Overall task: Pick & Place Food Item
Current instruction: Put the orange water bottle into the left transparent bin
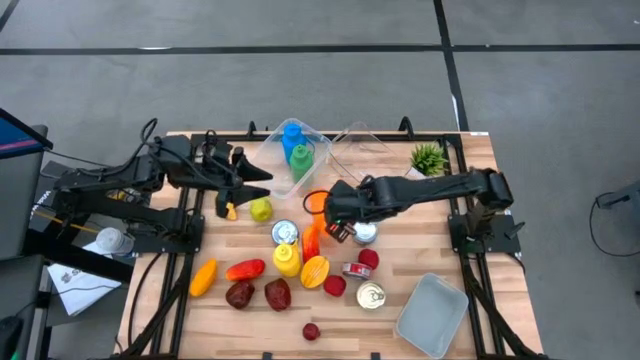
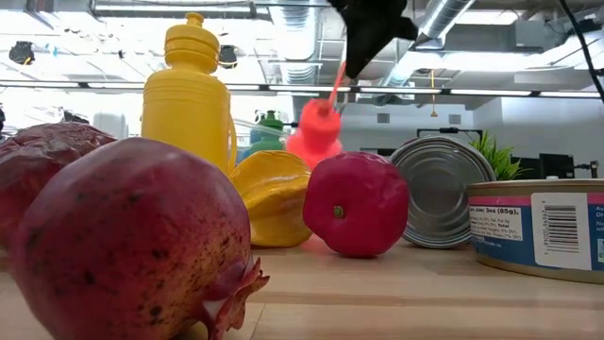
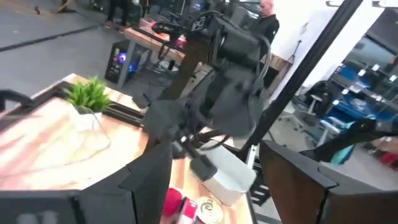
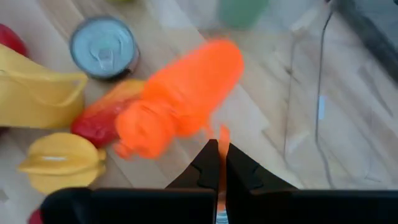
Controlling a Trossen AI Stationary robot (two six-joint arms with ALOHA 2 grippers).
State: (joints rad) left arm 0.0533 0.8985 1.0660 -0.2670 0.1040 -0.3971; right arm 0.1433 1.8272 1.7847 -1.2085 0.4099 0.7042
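Pomegranate [image 2: 123, 241] foremost, right gripper [image 4: 218, 163] pinching orange bottle's [image 4: 180, 99] strap, left gripper [image 1: 262, 180] spread.

The clear plastic bin [image 1: 300, 150] sits at the far middle of the wooden table [image 1: 470, 160], with the small potted plant [image 1: 429, 158] to its right. The grey tray [image 1: 432, 316] lies at the near right corner. Between them, the yellow bottle [image 1: 286, 260] stands beside the starfruit [image 1: 314, 271], with the pomegranates [image 1: 258, 295] nearer the front edge.
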